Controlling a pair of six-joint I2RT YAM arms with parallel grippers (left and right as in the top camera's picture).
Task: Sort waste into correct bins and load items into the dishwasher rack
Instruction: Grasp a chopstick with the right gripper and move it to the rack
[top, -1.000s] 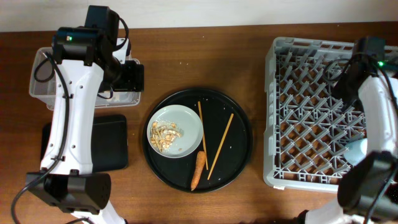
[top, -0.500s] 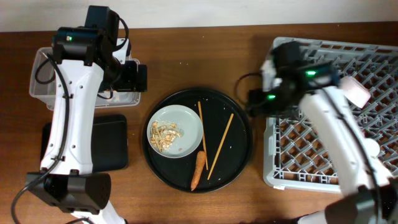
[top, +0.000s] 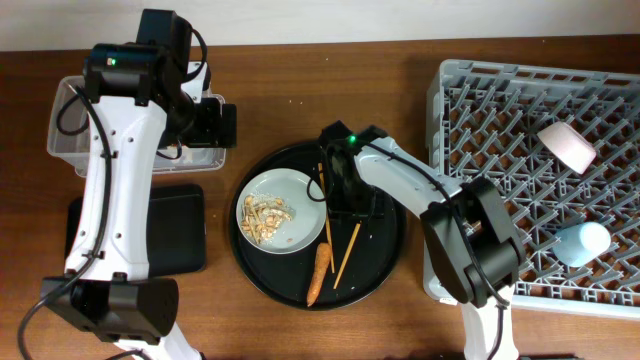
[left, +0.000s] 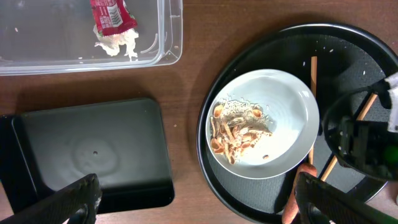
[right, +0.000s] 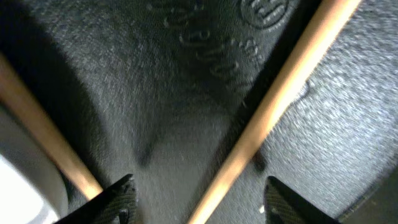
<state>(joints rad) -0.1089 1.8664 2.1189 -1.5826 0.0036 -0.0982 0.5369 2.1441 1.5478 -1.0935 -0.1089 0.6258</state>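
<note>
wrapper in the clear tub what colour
Red wrapper, white tissue below it; best in the left wrist view.

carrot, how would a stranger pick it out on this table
Start at the round black tray mid-table. On its edge nearest the robot, by the pale plate, lies the small carrot: orange and stubby, unlike the thin wooden chopsticks beside it.

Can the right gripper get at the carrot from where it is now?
Probably yes. The right gripper hangs open over the round black tray, and the carrot lies uncovered nearby at its rim. A chopstick close beside it could get nudged.
</note>
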